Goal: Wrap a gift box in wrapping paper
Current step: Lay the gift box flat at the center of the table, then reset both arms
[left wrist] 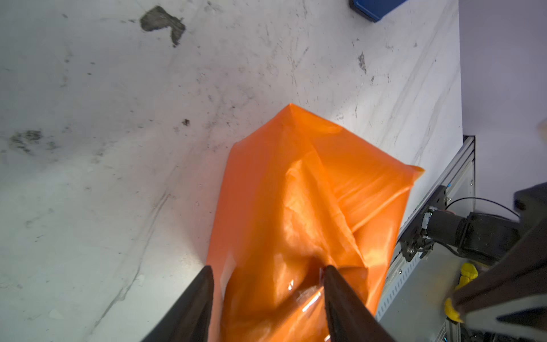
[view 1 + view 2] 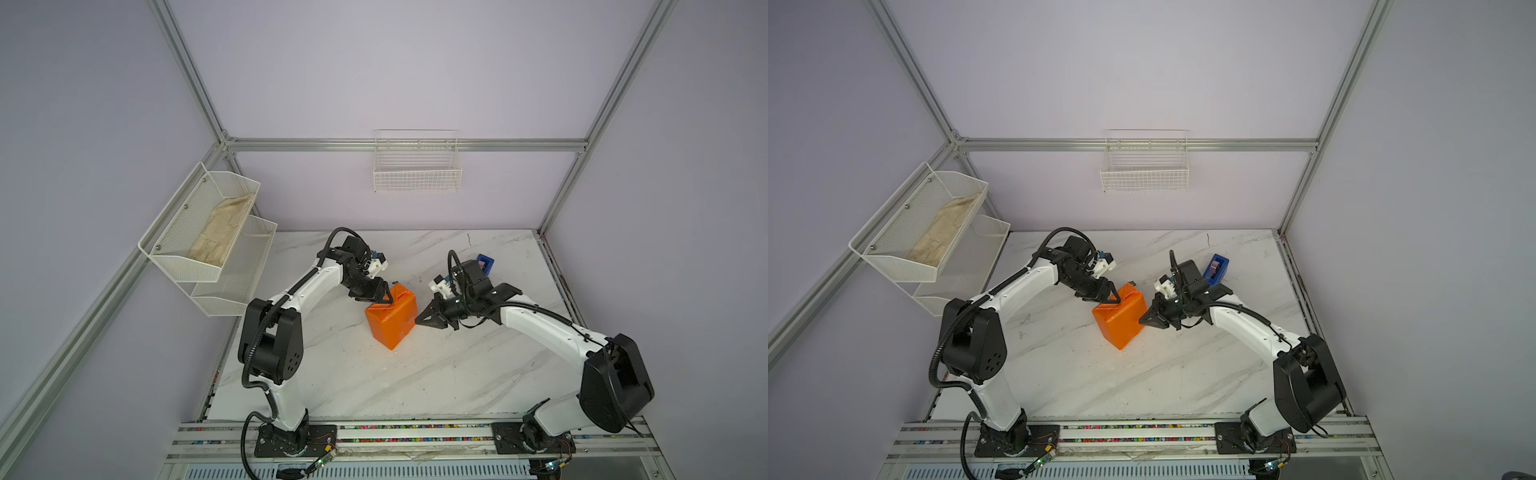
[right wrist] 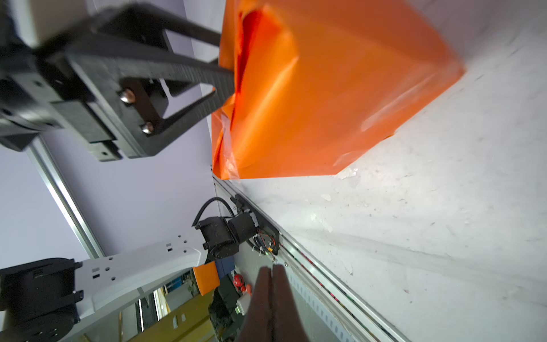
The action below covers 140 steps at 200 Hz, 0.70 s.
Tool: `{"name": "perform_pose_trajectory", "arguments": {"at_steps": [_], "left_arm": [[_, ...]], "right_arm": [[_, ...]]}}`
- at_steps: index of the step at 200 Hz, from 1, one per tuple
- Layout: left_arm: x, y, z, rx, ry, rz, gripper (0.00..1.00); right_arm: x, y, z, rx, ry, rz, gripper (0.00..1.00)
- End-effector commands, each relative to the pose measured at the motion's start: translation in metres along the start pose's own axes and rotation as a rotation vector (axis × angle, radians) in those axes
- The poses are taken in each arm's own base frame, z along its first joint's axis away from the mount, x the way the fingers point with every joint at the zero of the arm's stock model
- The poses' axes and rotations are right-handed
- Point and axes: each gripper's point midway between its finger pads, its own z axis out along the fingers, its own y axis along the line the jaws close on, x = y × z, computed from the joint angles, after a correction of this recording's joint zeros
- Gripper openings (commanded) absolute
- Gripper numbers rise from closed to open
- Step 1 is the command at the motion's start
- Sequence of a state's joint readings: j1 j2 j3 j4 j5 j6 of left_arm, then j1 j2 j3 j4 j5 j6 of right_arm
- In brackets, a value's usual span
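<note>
Frame centre, both top views: the wrapping paper (image 2: 392, 318), glossy orange, is folded into a box-shaped parcel standing on the marble tabletop (image 2: 415, 382). The left gripper (image 2: 383, 299) has its jaws apart, fingertips against the parcel's folded upper end. The right gripper (image 2: 419, 321), jaws pressed together and empty, sits just right of the parcel.

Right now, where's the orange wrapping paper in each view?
Top view: wrapping paper at picture centre.
Top view: just left of centre.
Left wrist: centre down to the bottom edge.
Right wrist: top, centre to right.
Shared landmark: left gripper, touching the paper's folded end.
</note>
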<state>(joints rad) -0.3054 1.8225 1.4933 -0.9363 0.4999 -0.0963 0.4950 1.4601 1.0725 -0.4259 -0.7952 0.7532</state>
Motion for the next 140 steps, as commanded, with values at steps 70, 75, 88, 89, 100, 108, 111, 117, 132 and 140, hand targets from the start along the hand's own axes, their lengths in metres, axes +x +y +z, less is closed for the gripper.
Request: {"name": "perform_pose_trajectory", "arguments": {"at_steps": [70,75,88,89,100,108,111,117,132,140], "left_arm": [[0.061,0.159,-0.034,-0.555,-0.041,-0.381,0.83],[0.061,0.165,-0.041,-0.581,-0.079,-0.398,0.88],[0.062,0.182,-0.059,-0.679,-0.182,-0.437,1.0],[0.063,0.182,-0.061,-0.687,-0.186,-0.438,1.0],[0.062,0.195,-0.074,-0.783,-0.272,-0.442,1.0],[0.065,0.205,-0.083,-0.858,-0.331,-0.449,1.0],[0.066,0.208,-0.087,-0.885,-0.356,-0.451,1.0],[0.068,0.214,-0.093,-0.936,-0.402,-0.447,1.0],[0.07,0.222,-0.104,-1.01,-0.525,-0.413,1.0],[0.07,0.224,-0.111,-1.042,-0.589,-0.383,1.0]], "right_arm": [[-0.127,-0.159,-0.194,0.922,-0.837,-0.101,0.92],[-0.13,-0.168,-0.206,0.976,-0.896,-0.099,0.97],[-0.14,-0.184,-0.222,1.052,-1.026,-0.126,0.97],[-0.14,-0.186,-0.221,1.056,-1.03,-0.13,0.97],[-0.147,-0.189,-0.222,1.047,-1.125,-0.195,0.97],[-0.152,-0.187,-0.219,0.998,-1.199,-0.272,0.97],[-0.152,-0.187,-0.217,0.983,-1.223,-0.302,0.97],[-0.152,-0.183,-0.218,0.956,-1.284,-0.359,0.97],[-0.147,-0.17,-0.22,0.868,-1.441,-0.512,0.97],[-0.147,-0.167,-0.222,0.861,-1.474,-0.565,0.97]]}}
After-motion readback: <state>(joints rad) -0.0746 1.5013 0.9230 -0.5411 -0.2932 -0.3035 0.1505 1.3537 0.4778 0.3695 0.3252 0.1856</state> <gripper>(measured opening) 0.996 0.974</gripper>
